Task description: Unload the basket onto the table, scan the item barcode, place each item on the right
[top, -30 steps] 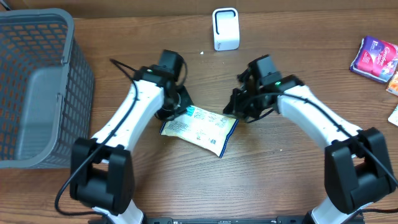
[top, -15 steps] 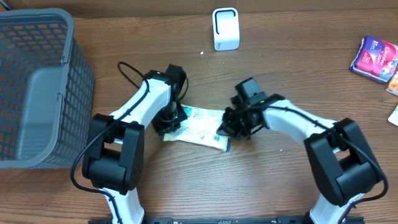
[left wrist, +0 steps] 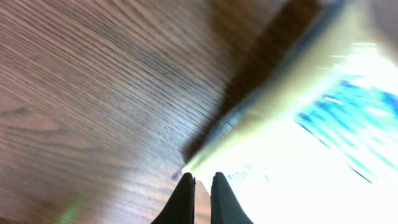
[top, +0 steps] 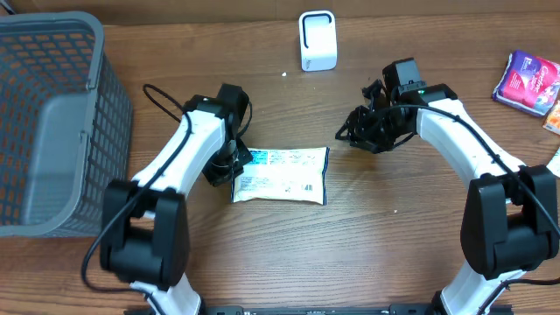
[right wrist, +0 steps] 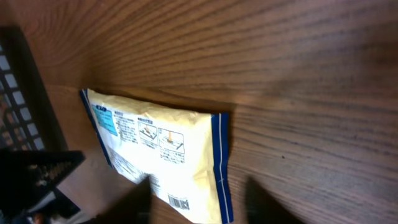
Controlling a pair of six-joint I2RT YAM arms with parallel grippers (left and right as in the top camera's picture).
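Wood-grain table (top: 394,245). At mid-frame in the overhead view a cream packet (top: 280,175) with blue trim lies flat, long axis left-right.

Left pincer (top: 229,166) sits at the packet's left short edge, fingers pressed together. Cannot tell whether film is nipped between them.

Right pincer (top: 354,136) hangs up-right of the packet, apart from it, fingers spread, holding nothing. Left arm is the nearer.

White scanner (top: 318,39) stands at top centre, beyond the packet's upper long side.

Barcode (right wrist: 179,202) faces up by the blue-striped short edge, lower centre of the right wrist view. Printed panels are too small to read; no brand legible.
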